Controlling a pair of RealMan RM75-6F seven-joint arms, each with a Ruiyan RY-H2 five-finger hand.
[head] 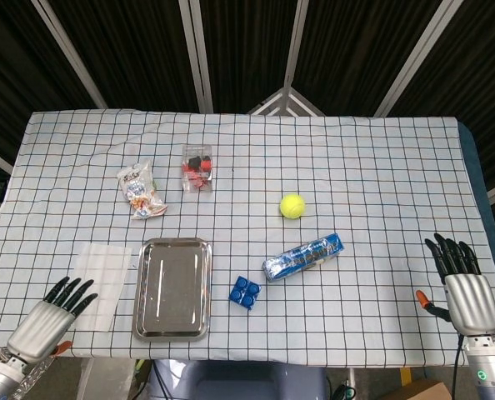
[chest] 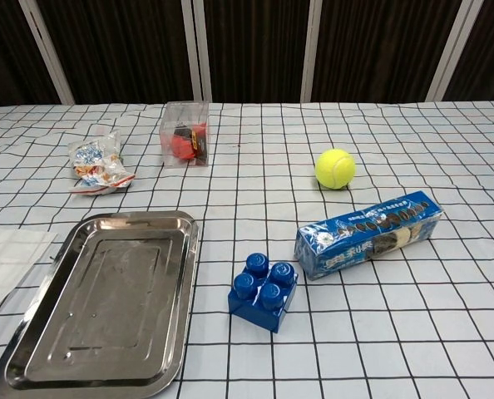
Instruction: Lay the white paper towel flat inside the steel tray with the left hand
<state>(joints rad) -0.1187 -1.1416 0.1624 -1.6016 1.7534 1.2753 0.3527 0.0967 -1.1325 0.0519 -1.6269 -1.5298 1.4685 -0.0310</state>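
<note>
A white paper towel [head: 100,272] lies flat on the checked tablecloth, just left of the steel tray [head: 173,287]; in the chest view only its right part [chest: 6,258] shows beside the tray [chest: 106,299]. The tray holds nothing. My left hand [head: 49,318] hovers at the table's front left corner, fingers spread, their tips reaching the towel's near edge. My right hand [head: 462,285] stays at the front right edge, fingers extended and empty. Neither hand shows in the chest view.
A blue toy brick [head: 245,292] and a blue cookie pack [head: 303,256] lie right of the tray. A tennis ball [head: 292,206], a clear box with red pieces [head: 197,167] and a snack bag [head: 140,190] sit farther back.
</note>
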